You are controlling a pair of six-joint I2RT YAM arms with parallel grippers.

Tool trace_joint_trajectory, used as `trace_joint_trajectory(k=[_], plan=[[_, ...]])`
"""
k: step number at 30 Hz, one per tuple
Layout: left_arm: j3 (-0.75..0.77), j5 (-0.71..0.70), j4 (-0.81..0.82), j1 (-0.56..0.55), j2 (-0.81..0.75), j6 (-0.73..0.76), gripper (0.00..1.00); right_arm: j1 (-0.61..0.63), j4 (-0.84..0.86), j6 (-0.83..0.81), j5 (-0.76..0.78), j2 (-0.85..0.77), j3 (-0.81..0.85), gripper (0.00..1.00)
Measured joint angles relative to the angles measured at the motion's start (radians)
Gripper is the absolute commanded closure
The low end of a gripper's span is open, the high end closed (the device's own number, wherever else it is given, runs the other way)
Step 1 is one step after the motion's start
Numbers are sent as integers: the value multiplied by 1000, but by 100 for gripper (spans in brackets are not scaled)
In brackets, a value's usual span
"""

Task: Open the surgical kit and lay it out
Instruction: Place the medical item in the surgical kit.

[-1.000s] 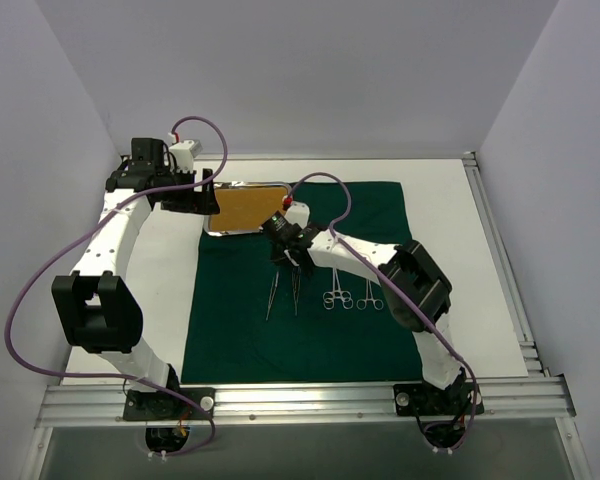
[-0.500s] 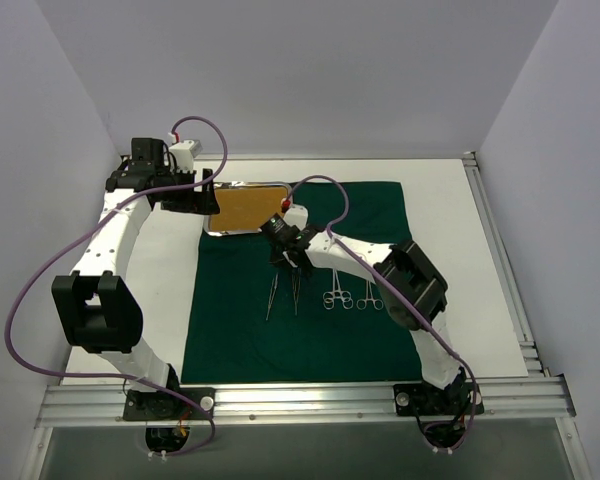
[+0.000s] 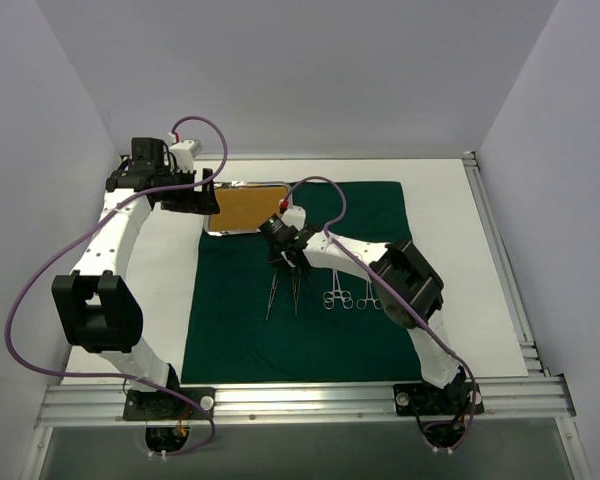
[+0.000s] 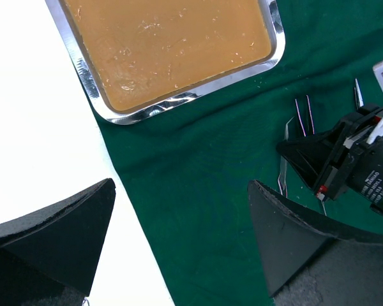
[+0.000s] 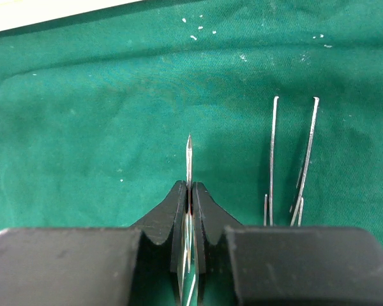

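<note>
Top external view, from my bases outward: one dark green cloth [image 3: 240,345] lies spread flat on the white surface [image 3: 460,230]. On its middle I count four tools in a row from left to right: two thin tweezers [image 3: 271,300] on the left and two ring-handled clamps [image 3: 337,298] on the right. All four have their long axes running near to far, roughly parallel. The clamps seem to have their rings at the near end, with the tips pointing away from me.

My right end effector [image 3: 286,262] hangs over the far ends of the tweezers. From the right wrist, its fingers [image 5: 176,213] are pressed together on one of the tweezers [image 5: 189,153], whose sharp tip pokes straight out beyond the fingertips. The other tweezers [image 5: 272,150] lies on the cloth just to the right, parallel to it and apart from it. I cannot tell whether the pinched one is lifted clear of the cloth.

Farther back, one steel tray [image 3: 242,208] sits at the cloth's far left corner, orange-brown inside facing up, long axis left to right. From the left wrist, its left end lies about flush with the cloth's edge. My left end effector [image 3: 209,198] hovers by that end, fingers [image 4: 64,242] spread wide, holding nothing.
</note>
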Motion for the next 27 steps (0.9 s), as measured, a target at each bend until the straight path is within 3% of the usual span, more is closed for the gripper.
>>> trace_joint_trajectory(k=[27], plan=[[0,0,0,0,9,0,6,2,-6,-18,-11,33,38,100]])
